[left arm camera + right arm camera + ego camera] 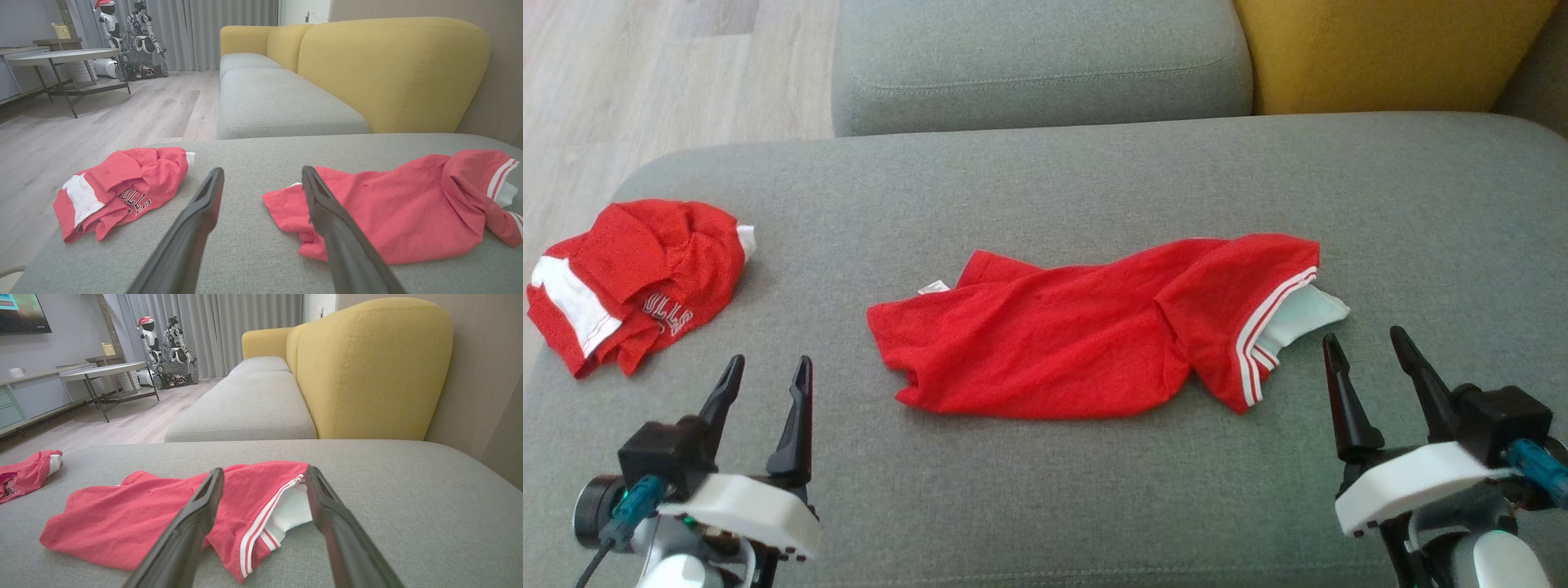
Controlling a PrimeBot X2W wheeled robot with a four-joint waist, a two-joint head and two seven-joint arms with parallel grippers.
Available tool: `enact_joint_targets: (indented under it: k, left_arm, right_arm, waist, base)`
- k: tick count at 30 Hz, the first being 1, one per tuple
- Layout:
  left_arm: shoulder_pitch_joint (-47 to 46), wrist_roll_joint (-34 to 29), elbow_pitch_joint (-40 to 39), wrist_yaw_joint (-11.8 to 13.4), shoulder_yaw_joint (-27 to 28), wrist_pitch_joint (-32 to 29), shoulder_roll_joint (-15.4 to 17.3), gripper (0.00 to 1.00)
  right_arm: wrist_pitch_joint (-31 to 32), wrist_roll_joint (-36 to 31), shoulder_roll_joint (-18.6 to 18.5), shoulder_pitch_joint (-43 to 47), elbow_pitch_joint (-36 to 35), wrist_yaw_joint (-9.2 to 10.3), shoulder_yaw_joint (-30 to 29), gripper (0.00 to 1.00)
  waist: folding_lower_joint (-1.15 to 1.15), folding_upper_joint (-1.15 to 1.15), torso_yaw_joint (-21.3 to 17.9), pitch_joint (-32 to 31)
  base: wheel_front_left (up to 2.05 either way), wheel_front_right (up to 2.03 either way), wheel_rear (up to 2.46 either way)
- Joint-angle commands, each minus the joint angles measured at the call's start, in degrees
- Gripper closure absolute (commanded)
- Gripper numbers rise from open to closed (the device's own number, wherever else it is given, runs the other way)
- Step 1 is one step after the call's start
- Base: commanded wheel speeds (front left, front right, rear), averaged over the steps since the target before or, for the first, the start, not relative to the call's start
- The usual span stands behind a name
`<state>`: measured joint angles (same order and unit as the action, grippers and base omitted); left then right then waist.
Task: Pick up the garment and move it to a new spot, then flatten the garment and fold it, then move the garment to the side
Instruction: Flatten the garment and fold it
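I've got the red garment (1086,335) lying rumpled mid-seat on the grey sofa cushion (1045,175), with its white-striped hem toward my right. The left gripper (770,361) is spread wide and empty, near the garment's left end. The right gripper (1363,335) is also spread and empty, tips just beside the striped hem. Bare cushion lies between both and the cloth. A second red garment (637,282) is bunched at the seat's left edge, well apart. The yellow backrest (1380,49) is behind. A table (61,55) and another robot (139,41) stand across the floor.

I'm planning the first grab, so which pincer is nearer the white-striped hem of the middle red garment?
Right. The right pincer sits open just beside the striped hem, not touching; the left pincer is across the cushion, nearer the crumpled red garment.
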<state>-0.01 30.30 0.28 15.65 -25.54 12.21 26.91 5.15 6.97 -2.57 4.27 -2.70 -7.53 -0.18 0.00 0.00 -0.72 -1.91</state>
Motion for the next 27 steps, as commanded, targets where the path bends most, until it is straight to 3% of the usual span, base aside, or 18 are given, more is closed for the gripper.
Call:
enact_joint_targets:
  k: [1,13,24,27]
  left_arm:
    - [-2.7,-0.5,-1.9,0.4,2.4,0.1,2.0,0.00]
    - [-3.0,-0.4,-2.2,0.9,2.2,-0.3,1.9,0.00]
    - [-4.1,0.4,-0.4,0.3,2.2,-0.1,1.5,0.00]
    - [-7.7,0.6,0.6,-0.8,1.1,-1.4,0.5,0.00]
  right_arm:
    - [0.1,-0.3,-0.4,-1.3,-2.2,0.04,1.3,0.00]
    - [-0.2,-0.1,-0.4,-1.6,-2.2,0.04,1.4,0.00]
    - [-0.2,0.0,-0.4,-1.8,-2.2,0.04,1.1,0.00]
    - [0.0,0.0,-0.3,-2.3,-2.7,0.04,1.2,0.00]
  waist:
    - [0.00,0.00,0.0,0.1]
    - [0.00,0.00,-0.1,0.4]
    - [0.00,0.00,0.2,0.6]
    - [0.00,0.00,0.3,1.7]
  base:
    - [0.00,0.00,0.00]
    - [0.00,0.00,0.00]
    - [0.00,0.00,0.00]
    - [0.00,0.00,0.00]
